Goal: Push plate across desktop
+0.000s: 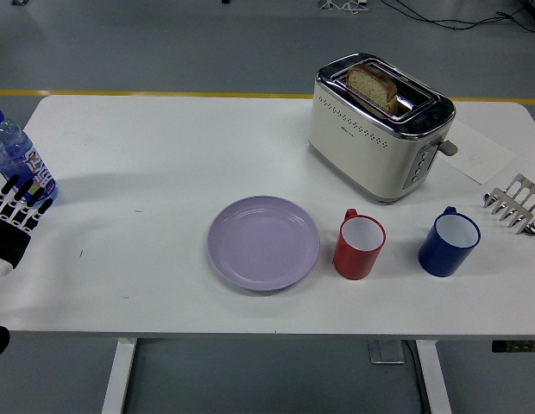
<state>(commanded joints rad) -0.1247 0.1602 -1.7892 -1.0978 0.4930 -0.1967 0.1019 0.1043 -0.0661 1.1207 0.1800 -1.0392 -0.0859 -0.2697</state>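
Observation:
A round lilac plate lies flat on the white table, slightly left of centre and near the front edge. My left hand is at the far left edge of the picture, well away from the plate, with its fingers spread and holding nothing. It sits just in front of a water bottle. Nothing touches the plate. The right arm does not show.
A red mug stands just right of the plate, a blue mug further right. A cream toaster with bread in it sits behind them. A metal toast rack and a paper sheet are at the right; a water bottle at the left edge.

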